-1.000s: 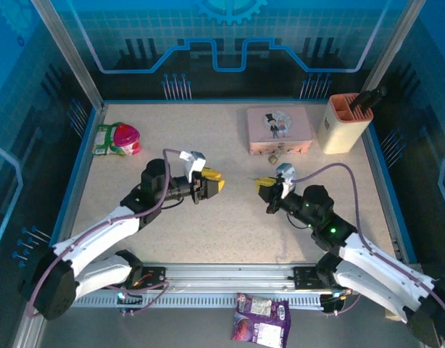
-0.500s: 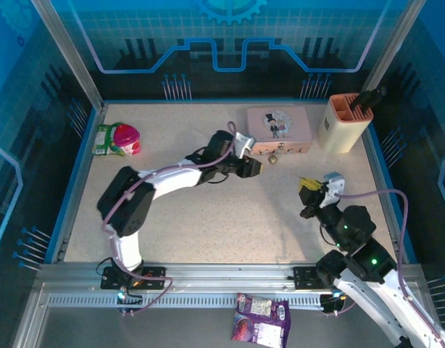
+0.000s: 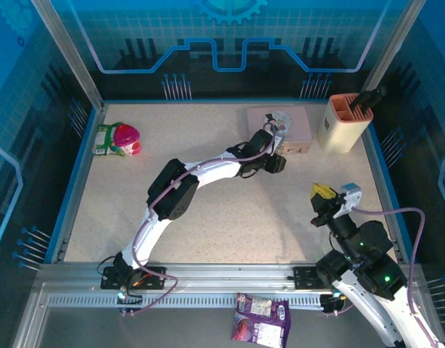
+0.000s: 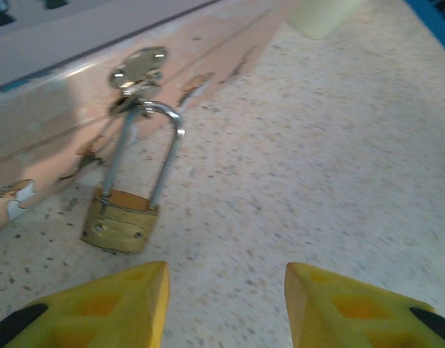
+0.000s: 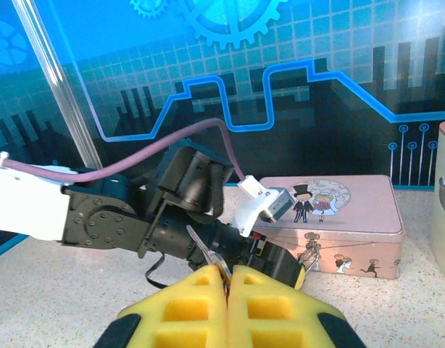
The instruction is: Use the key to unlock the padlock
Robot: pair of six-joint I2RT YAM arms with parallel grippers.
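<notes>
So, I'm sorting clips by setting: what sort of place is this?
Probably a robot lab cell: speckled table, aluminium posts, blue printed panels around it, left arm and right arm bolted on.

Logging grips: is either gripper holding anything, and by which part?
Right gripper pinches the key by one end, the rest sticking out. Left gripper, open near the padlock, holds nothing.

Left gripper [image 3: 280, 164] at pink tin [image 3: 295, 125] front edge; right gripper [image 3: 321, 192] well apart, nearer bases.
</notes>
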